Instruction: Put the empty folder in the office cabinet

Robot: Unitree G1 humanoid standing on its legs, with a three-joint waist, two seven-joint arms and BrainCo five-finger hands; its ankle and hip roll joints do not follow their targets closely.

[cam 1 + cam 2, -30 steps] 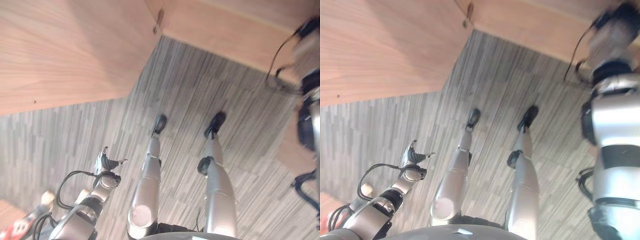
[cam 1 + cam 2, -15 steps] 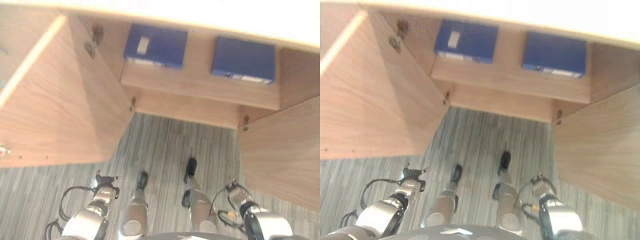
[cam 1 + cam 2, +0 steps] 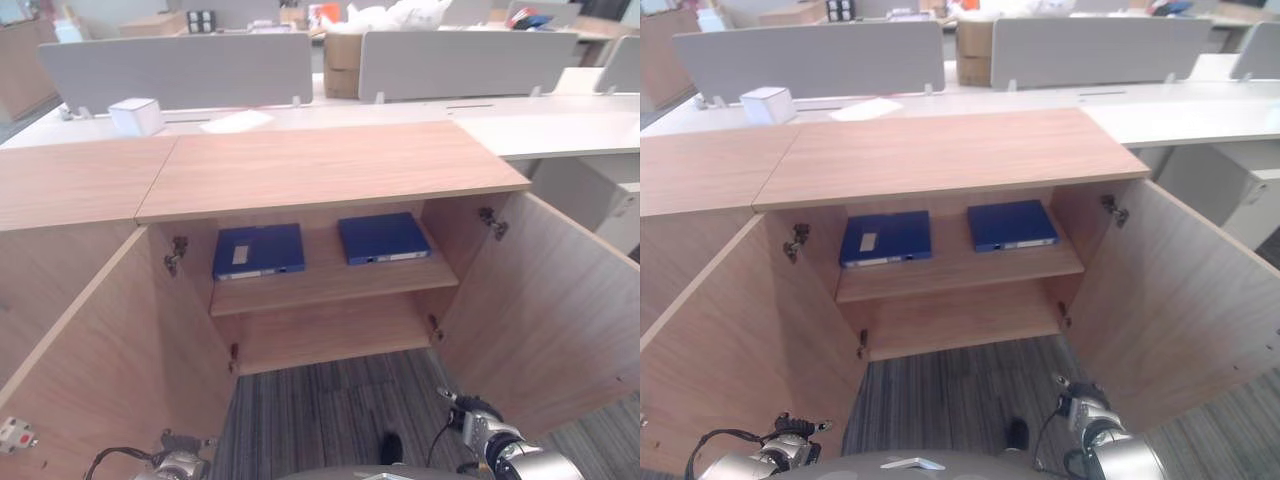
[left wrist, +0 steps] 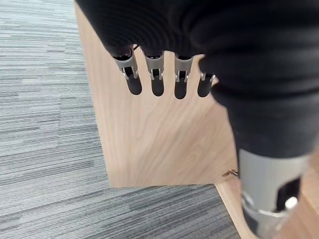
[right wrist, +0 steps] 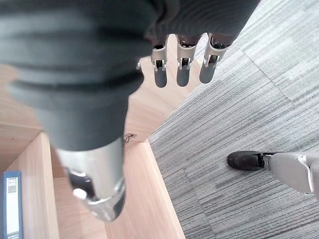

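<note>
Office floor: grey striped carpet (image 3: 330, 400), desks behind, cabinet (image 3: 320, 170) in front with both doors swung wide. Two blue folders lie flat on the upper shelf (image 3: 330, 285): left folder (image 3: 258, 250) and right folder (image 3: 384, 237), apart from each other, well beyond both sets of fingertips. Lower shelf (image 3: 330, 335) is bare.

Left hand (image 4: 159, 79) hangs low, fingers straight and relaxed, empty, left door (image 4: 154, 134) just past the fingertips. Right hand (image 5: 182, 67) likewise slack and empty, carpet and right door (image 5: 149, 107) edge beyond its fingers.

Neither hand carries a folder; cannot tell which one on the shelf is the empty one. Judgement: placement looks done, or nothing is picked yet. If reaching in, go between the doors, keep fingers clear of the hinges, and slide any folder flat onto the shelf.
</note>
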